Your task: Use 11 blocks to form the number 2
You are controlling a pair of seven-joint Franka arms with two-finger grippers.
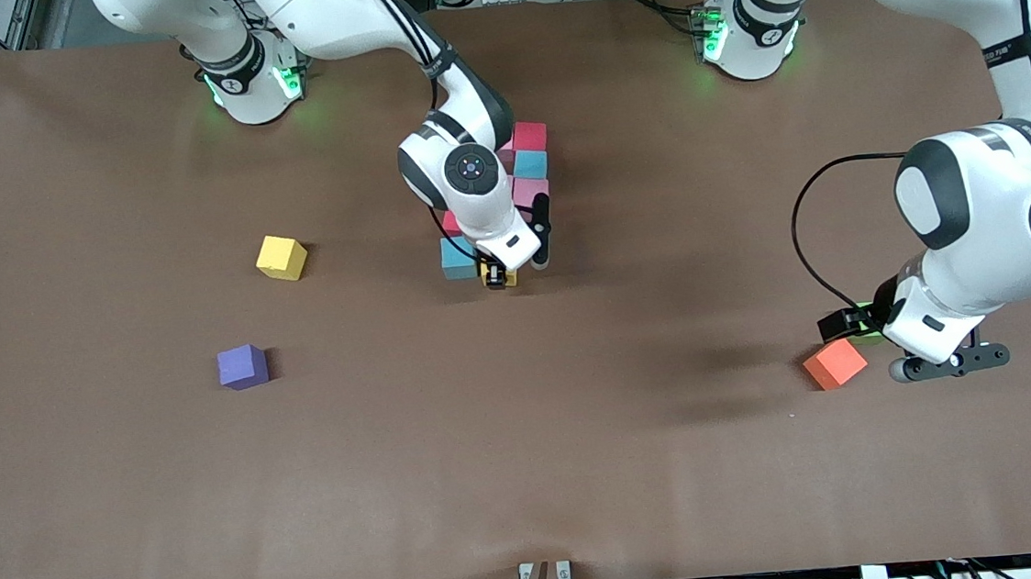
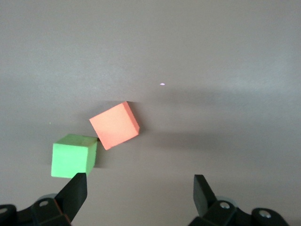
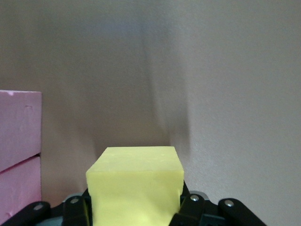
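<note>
- The partial number 2 [image 1: 508,200] sits mid-table, nearer the arm bases than the front camera: matte cubes touching in a column, a red cube [image 1: 529,136] at its 12 o'clock end, then a blue one [image 1: 530,165], then a pink one [image 1: 529,192]; a second blue cube [image 1: 457,258] lies at its 7 o'clock corner. The right arm hides the middle.
- A yellow cube [image 3: 135,186] is clamped in the right gripper [image 1: 498,275], low, just beside that second blue cube; two pink cubes [image 3: 19,155] stand close by in the right wrist view.
- Loose cubes: another yellow one [image 1: 281,257] and a purple one [image 1: 242,366] toward the right arm's end, well apart.
- The left gripper [image 2: 140,190] hovers with fingers spread wide, holding nothing, over bare table beside an orange cube [image 2: 114,125] and a green cube [image 2: 74,156], which meet at a corner.
- The right arm reaches down steeply from its base; the left arm is bent low at its own end.
</note>
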